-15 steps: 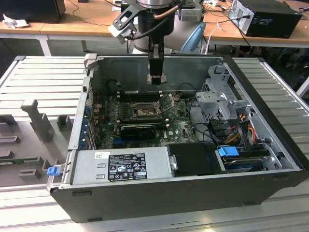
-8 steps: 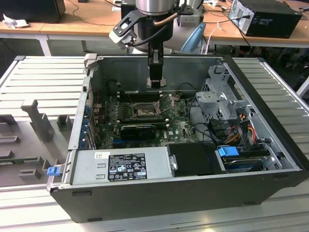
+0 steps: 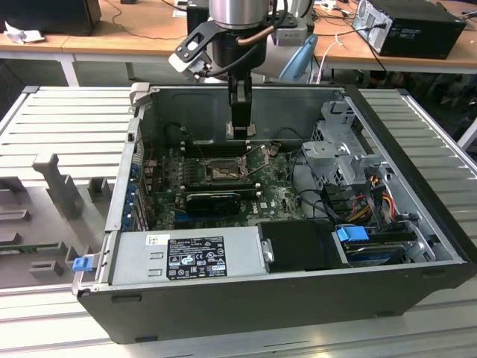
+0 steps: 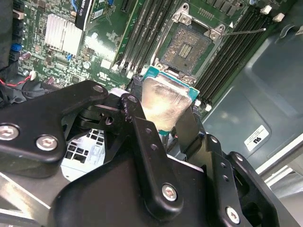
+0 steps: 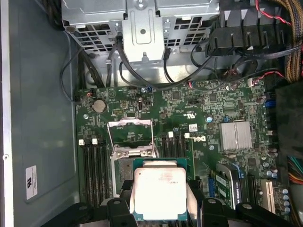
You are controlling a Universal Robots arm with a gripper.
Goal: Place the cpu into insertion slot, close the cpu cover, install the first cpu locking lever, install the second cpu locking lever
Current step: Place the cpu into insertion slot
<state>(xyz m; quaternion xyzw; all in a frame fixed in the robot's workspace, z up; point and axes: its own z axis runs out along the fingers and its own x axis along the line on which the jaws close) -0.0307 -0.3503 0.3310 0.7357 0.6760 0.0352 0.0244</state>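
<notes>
Held the cpu [image 5: 158, 191] clenched by two opposite edges in the gripper [image 4: 161, 111], those edges hidden behind the fingers [image 4: 137, 123], clear of and just short of the bare insertion slot [image 4: 189, 45], with the cpu cover [image 5: 132, 151] tilted open beyond.

The end effector [image 4: 161, 112] grips the cpu [image 4: 164, 100] — clear of the uncovered insertion slot [image 4: 190, 46].

Second wrist view: black linkage of the tool [image 4: 163, 120] hides the near corner of the cpu [image 4: 165, 97]. First wrist view: cpu [image 5: 158, 191] covers part of the insertion slot [image 5: 124, 168]; tool cut off at picture edge. Exterior view: load at tool [image 3: 240, 134] tip too small to tell.
</notes>
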